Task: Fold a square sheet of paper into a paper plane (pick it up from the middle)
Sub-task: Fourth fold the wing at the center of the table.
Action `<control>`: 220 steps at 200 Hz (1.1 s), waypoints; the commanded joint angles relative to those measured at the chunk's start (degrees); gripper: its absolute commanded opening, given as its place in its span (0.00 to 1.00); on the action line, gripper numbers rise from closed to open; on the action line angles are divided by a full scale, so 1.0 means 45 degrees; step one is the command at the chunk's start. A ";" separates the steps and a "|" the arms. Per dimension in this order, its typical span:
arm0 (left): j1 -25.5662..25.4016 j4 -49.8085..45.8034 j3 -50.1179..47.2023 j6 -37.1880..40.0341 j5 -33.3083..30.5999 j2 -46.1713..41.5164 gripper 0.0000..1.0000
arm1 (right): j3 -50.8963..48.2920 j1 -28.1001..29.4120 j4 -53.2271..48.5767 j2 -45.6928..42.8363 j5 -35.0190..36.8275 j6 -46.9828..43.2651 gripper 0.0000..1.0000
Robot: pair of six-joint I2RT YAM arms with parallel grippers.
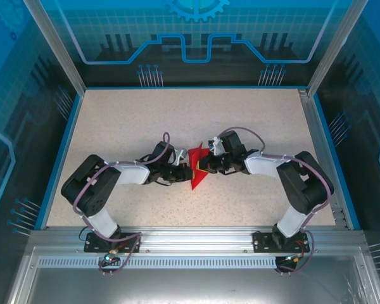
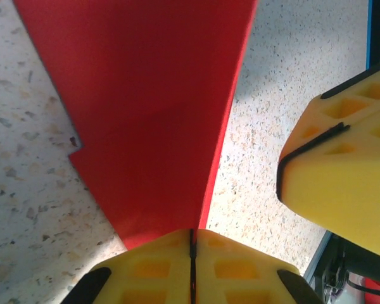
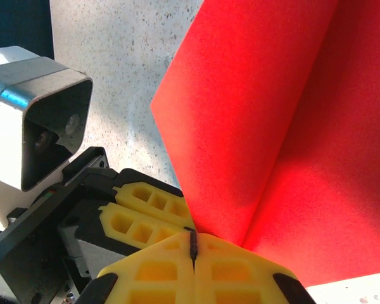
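Red paper (image 1: 197, 170) is at abt centre of table (image 1: 145, 107), partly folded, w/ both arms meeting at it. L gripper (image 2: 192, 235), just left of table centre, is clenched on the paper: yellow pads pressed together, red sheet fanning out from betw them. R gripper (image 3: 193, 240), just right of table centre, is also pinched tight on the paper, at a crease where two red panels meet in a V. Gripper tips sit just beside each other. Can't tell whether paper rests on table or is lifted.
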 commanded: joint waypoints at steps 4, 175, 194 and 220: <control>0.0238 0.0276 -0.0118 -0.0166 0.0925 0.0371 0.10 | 0.0577 0.0291 0.0350 0.0301 -0.0011 0.0146 0.05; 0.1206 0.0673 -0.0049 -0.0384 0.2698 0.1414 0.10 | 0.1784 0.0319 0.0731 0.1915 -0.0136 0.0564 0.05; 0.1254 0.0673 0.0005 -0.0402 0.2810 0.1498 0.10 | 0.1845 0.0311 0.0802 0.2117 -0.0126 0.0627 0.05; 0.1329 0.0603 0.0009 -0.0420 0.2869 0.1494 0.10 | 0.1900 0.0301 0.0783 0.2317 0.0077 0.0648 0.06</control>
